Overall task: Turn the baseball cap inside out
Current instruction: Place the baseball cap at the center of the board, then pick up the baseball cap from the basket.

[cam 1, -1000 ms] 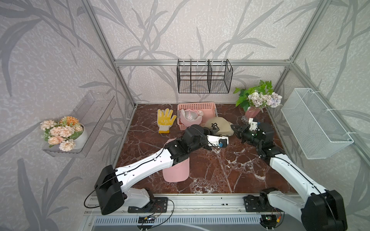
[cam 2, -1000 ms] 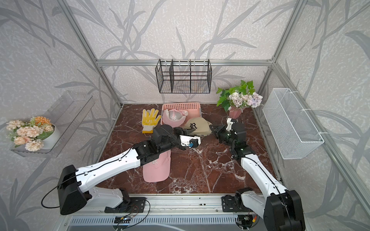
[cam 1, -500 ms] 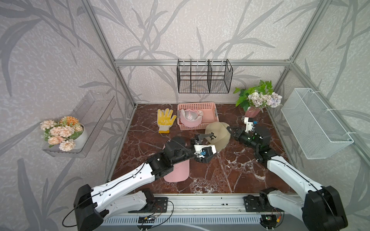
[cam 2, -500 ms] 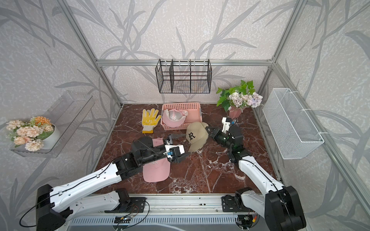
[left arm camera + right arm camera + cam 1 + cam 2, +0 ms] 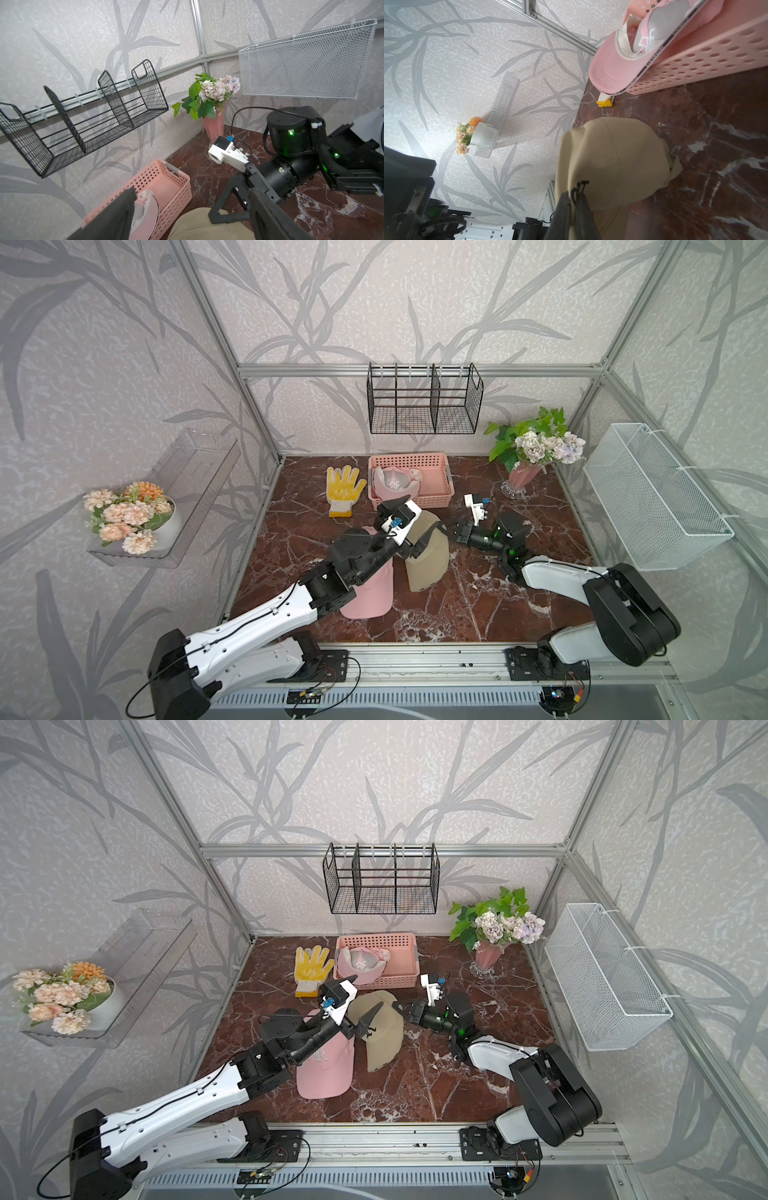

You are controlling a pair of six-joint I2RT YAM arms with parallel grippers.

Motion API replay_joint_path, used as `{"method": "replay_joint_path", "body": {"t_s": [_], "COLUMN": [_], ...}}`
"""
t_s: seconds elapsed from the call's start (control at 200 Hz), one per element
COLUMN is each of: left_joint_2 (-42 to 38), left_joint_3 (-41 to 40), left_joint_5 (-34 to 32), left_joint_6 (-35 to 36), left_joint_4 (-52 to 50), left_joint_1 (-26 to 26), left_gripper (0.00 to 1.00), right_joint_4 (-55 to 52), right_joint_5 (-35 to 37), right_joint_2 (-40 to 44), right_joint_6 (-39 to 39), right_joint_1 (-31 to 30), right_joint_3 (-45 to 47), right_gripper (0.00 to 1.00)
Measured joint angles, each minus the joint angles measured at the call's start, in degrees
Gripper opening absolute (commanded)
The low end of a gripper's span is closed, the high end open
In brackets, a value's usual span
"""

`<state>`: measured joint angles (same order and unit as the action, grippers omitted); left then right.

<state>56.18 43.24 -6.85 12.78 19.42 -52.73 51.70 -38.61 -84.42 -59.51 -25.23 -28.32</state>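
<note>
Right gripper [image 5: 574, 199] — jaws closed, pinching tan cap [image 5: 610, 158]

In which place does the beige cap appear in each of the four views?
In a top view: beige cap at centre.
In a top view: beige cap at centre.
Left wrist: beige cap at bottom edge, middle.
Right wrist: beige cap at centre.
Shared landmark: pink basket.
</note>
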Motion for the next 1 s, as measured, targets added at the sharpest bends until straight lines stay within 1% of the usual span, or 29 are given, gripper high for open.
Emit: {"method": "replay_joint_path", "body": {"t_s": [0.095,0.29,0.4,0.495,0.595,0.67,0.81,0.92,1.0], "left_joint_2": [-0.37,-0.42,-0.28,0.17,0.63,0.85,1.33,1.95,2.91], "left_joint_3": [-0.81,-0.87,-0.87,-0.87,-0.87,-0.87,-0.87,-0.85,-0.39], "left_joint_5": [-1.07,-1.86,-1.88,-1.88,-1.88,-1.88,-1.88,-1.81,-1.60], "left_joint_6": [-1.01,-2.08,-2.38,-2.47,-2.56,-2.71,-3.67,-4.31,-4.87], "left_joint_4": [-0.07,-0.04,-0.04,-0.04,-0.07,-0.07,-0.22,-1.22,-2.43], "left_joint_1": [0.09,0.42,0.63,0.68,0.72,0.79,1.22,1.95,2.84], "left_gripper": [0.88,0.88,0.88,0.88,0.88,0.88,0.88,0.89,0.89], "right_joint_4": [2.67,5.62,7.21,8.61,9.35,9.40,10.08,10.14,9.57], "right_joint_5": [-0.46,0.55,3.41,6.82,10.73,13.07,15.78,17.55,18.64], "right_joint_2": [-1.88,-2.19,-2.19,-2.32,-2.58,-3.13,-5.92,-7.63,-7.63], "right_joint_6": [0.15,2.25,3.80,5.60,7.63,8.98,10.80,11.72,12.52], "right_joint_1": [0.00,-0.07,-0.87,-2.49,-4.52,-5.70,-7.15,-7.41,-7.41], "right_joint_3": [3.17,7.91,10.38,12.48,13.81,13.90,13.68,13.68,13.40], "right_gripper": [0.04,0.18,0.23,0.32,0.35,0.42,0.43,0.56,0.61]}}
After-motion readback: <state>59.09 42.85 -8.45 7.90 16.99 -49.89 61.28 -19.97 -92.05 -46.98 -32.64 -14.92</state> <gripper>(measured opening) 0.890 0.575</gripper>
